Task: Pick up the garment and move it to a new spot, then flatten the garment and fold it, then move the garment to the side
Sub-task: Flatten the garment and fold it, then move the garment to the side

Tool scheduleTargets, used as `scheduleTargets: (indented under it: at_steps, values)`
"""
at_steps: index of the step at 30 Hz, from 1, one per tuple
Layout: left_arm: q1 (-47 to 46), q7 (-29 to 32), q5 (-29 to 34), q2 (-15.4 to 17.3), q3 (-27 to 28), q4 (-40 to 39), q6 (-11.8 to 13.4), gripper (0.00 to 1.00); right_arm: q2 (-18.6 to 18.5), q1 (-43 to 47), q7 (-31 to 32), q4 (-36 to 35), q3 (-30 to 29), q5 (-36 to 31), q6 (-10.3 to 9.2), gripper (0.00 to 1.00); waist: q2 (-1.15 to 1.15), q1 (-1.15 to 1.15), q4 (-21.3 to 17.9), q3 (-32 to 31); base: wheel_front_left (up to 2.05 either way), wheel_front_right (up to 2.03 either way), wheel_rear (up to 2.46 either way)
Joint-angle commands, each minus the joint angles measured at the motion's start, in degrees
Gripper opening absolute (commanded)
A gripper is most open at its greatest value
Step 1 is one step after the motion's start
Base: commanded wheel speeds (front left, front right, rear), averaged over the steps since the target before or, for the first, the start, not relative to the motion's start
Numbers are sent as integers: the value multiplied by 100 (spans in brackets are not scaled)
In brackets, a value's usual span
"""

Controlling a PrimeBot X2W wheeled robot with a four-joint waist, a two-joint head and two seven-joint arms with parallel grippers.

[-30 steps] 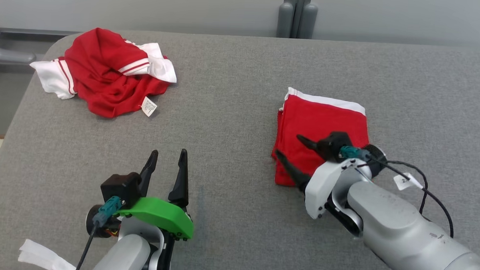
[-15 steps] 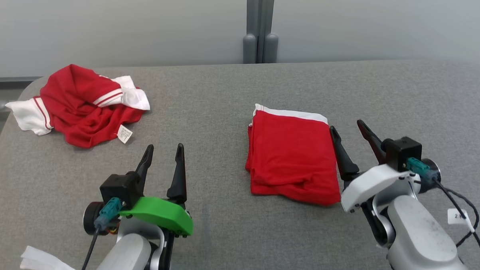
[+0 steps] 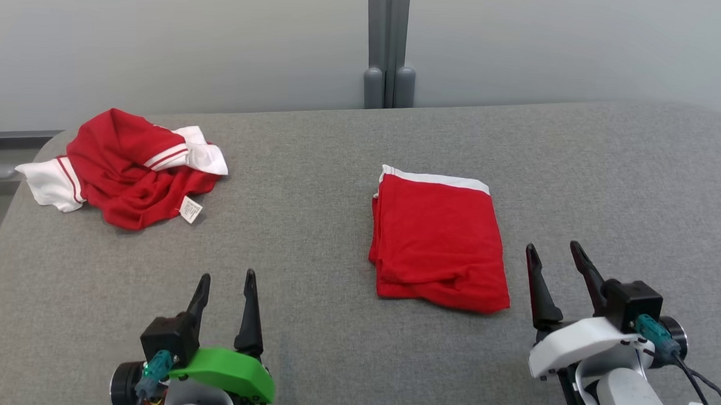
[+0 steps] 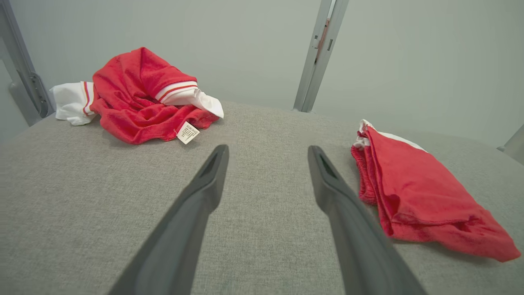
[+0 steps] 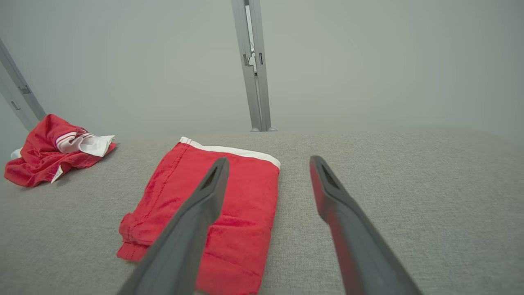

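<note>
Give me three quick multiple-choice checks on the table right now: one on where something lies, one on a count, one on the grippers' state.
1. Where does the folded red garment lie relative to the right gripper?
A. Between its fingers
B. To its left, apart from it
C. To its right, touching it

2. How many garments are on the grey table?
A. One
B. Two
C. Three

3. What state are the left gripper and the right gripper in?
A. Both open, holding nothing
B. Both shut on cloth
C. One open, one shut

Answers:
1 B: the head view shows bare table between the garment's edge and the fingers.
2 B: there is the folded one, plus a crumpled red and white garment at the far left.
3 A: each pair of fingers stands apart with nothing between them.
</note>
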Motion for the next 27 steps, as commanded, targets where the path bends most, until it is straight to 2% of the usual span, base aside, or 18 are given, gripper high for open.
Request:
scheduleTargets:
  at_steps: [1,9,27]
  values:
    - [103,-1,79,-15,50,-1,-45,100,4,122,-16,-79,-46,-57,-7,100,0,0,33,-10,0,0,0]
    - [211,-2,213,-100,178,86,-148,100,18,355,-16,-282,-65,196,-7,100,0,0,85,-16,0,0,0]
    - [203,-2,422,-234,361,148,-282,100,20,363,-16,-211,-16,257,-7,100,0,0,73,8,0,0,0]
